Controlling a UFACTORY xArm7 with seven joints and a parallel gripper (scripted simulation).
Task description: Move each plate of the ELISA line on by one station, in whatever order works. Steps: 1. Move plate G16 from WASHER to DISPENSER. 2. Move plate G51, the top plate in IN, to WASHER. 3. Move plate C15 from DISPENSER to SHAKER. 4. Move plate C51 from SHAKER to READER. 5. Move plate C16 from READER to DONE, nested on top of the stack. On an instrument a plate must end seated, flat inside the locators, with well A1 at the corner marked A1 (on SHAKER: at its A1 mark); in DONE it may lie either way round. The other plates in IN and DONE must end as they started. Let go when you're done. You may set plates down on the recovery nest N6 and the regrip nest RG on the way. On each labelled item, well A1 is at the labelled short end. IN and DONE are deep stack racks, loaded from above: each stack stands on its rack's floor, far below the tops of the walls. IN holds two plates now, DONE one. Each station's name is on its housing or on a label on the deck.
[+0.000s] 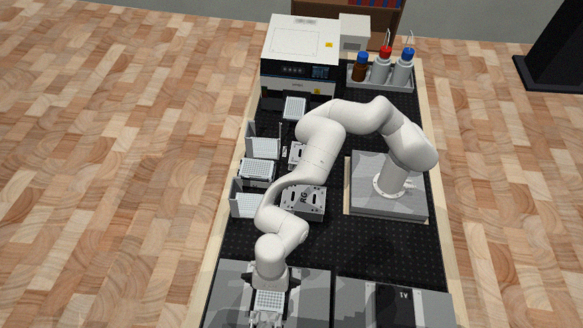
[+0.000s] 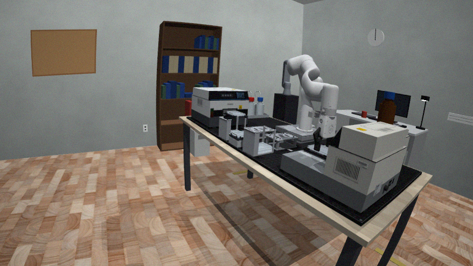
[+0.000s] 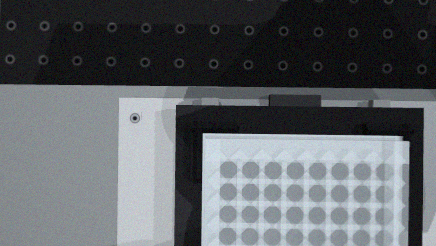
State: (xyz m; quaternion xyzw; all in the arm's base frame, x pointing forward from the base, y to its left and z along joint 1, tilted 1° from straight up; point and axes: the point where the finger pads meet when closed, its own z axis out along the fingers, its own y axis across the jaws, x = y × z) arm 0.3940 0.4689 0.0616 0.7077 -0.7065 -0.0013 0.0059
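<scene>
A white well plate (image 1: 269,302) lies flat in the black nest of the grey instrument (image 1: 267,297) at the near left of the deck. It also shows in the wrist view (image 3: 305,192), where its label cannot be read. My gripper (image 1: 269,290) is open right above this plate, with a finger on each side, and holds nothing; it also shows in the side view (image 2: 319,142). Other white plates sit at the tall instrument's drawer (image 1: 294,107), in the far rack (image 1: 265,147), on the small platform (image 1: 255,168) and in the near rack (image 1: 248,204).
The nest marked RG (image 1: 303,198) and a smaller nest (image 1: 296,153) stand beside the racks, partly behind my arm. The near right instrument (image 1: 393,303) has a black nest with no plate. Bottles (image 1: 381,65) stand at the back. A tall housing (image 2: 370,148) rises beside my gripper.
</scene>
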